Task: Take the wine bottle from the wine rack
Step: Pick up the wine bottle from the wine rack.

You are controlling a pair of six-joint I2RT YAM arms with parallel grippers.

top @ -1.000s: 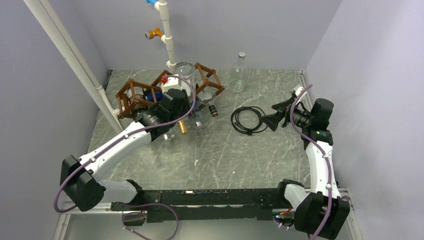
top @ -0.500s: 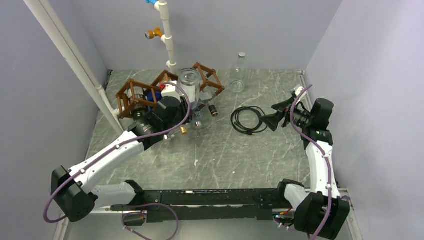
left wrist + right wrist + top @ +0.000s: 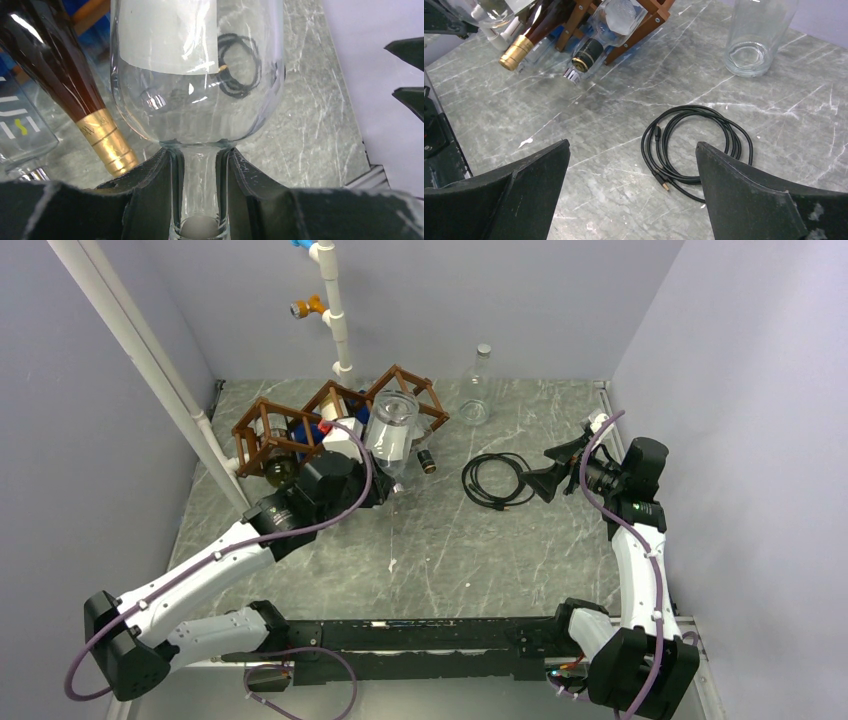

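1. Grey marbled tabletop, lilac walls: the clear glass wine bottle point(image 3: 392, 430) is off the table, neck down in the left gripper point(image 3: 200, 170). Its body leans up over the right-hand cells of the brown wooden wine rack point(image 3: 325, 392). The overhead view does not show whether its base is fully clear of the lattice.
2. Handling, as judged here: the bottle looks empty, so it is probably light, but it is rigid, slick and breakable. The narrow neck is the natural hold, and the flaring shoulder sits right at the fingertips. With the wide body carried above the grip, it seems top-heavy and may pivot if swung fast.
3. Both black fingers point(image 3: 150, 190) of the left gripper press on opposite sides of the neck. They are still about a third open, with only glass between them.
4. On the other side, the right gripper point(image 3: 632, 147) is spread wide and holds nothing. It hangs above a coiled black cable point(image 3: 734, 137), well apart from the rack.
5. Just beside the lifted bottle, a dark bottle with a gold foil collar point(image 3: 102, 145) pokes from the rack and could be knocked on the way out.
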